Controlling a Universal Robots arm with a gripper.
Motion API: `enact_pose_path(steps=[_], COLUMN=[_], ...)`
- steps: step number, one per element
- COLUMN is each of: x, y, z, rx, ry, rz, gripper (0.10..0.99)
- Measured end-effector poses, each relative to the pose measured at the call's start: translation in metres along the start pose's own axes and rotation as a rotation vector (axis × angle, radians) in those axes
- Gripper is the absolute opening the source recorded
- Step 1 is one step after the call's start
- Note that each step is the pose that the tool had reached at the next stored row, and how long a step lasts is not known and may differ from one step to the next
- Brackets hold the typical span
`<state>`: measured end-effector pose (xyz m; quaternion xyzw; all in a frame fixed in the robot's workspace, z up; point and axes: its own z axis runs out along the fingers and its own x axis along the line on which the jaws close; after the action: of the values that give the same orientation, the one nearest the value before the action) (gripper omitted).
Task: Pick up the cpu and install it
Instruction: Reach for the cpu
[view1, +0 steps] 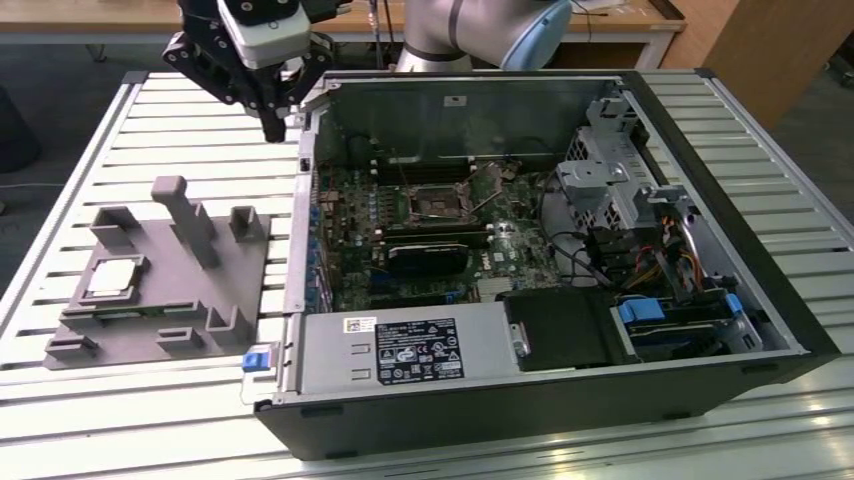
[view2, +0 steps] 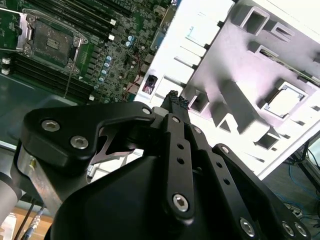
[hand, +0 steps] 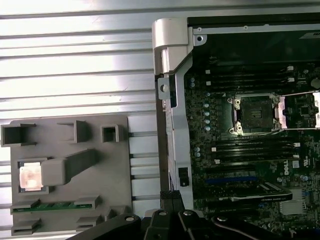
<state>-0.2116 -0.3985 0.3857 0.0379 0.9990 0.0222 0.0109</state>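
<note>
Flat silvery square cpu (view1: 114, 280) resting in grey plastic fixture (view1: 200, 295).
My black gripper (view1: 274, 125) hangs farther back, well apart, jaws closed, empty.

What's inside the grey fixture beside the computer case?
The cpu lies in a square recess of the grey fixture, and a green memory module sits in a slot. Whatever is under the cpu is covered.

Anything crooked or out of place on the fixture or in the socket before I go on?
Nothing stands out. The cpu lies flat in a recess of the grey fixture; the socket stands open.
</note>
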Motion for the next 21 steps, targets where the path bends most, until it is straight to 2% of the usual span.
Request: enact_pose_path(steps=[21], x=[0.0113], y=[-0.0008], z=[-0.0002], rx=[0.0], ry=[0.0001], rz=[0.0], gripper=[0.106])
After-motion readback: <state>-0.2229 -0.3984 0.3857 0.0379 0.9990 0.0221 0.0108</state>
